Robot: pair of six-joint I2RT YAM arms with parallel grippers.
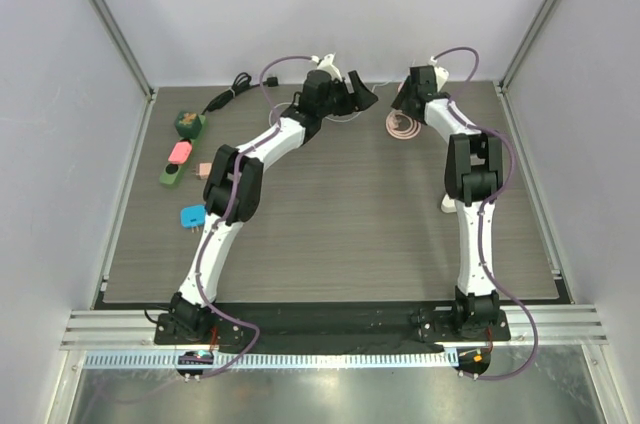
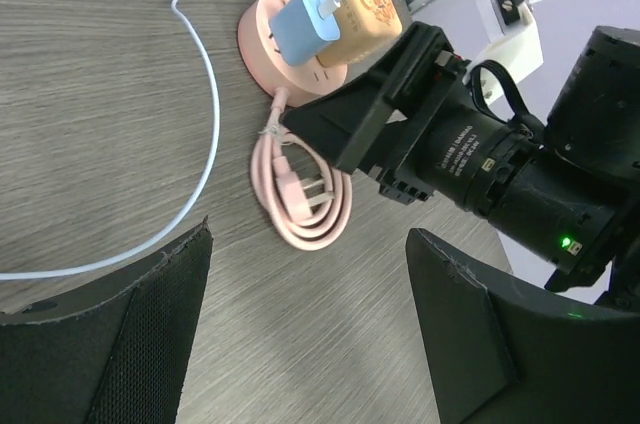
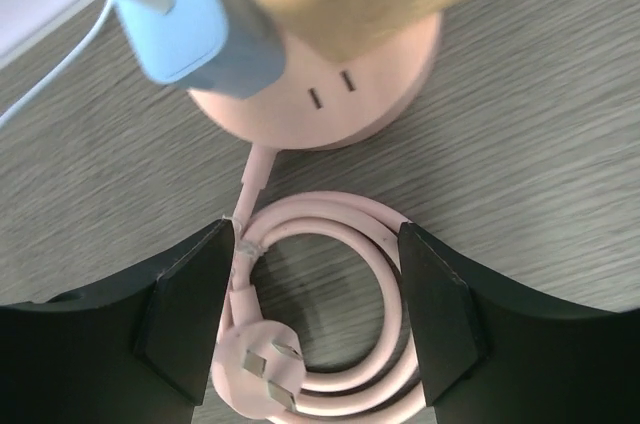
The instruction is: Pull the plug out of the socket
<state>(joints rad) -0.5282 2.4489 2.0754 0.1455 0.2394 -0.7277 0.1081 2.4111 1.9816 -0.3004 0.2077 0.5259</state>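
You are looking at the pink socket [image 2: 256, 36] sitting near the table's [image 1: 350, 234] far edge, with the blue plug [image 2: 303, 32] and yellow plug [image 2: 368, 6] standing in its top. Its coiled cord [image 3: 320, 214] is lying just nearside. The right gripper [image 3: 315, 244] is hovering over that coil, jaws spread, pinching nothing. The left gripper [image 2: 310, 234] is hanging left of the socket, jaws wide apart. Tabletop is stretching wide nearside of the socket. The yellow plug's print is showing too blurred to read.

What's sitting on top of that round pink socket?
A blue plug with a white cable and a yellow plug are pushed into the top of the pink socket. One free pair of slots shows; whatever lies under the plugs is covered.
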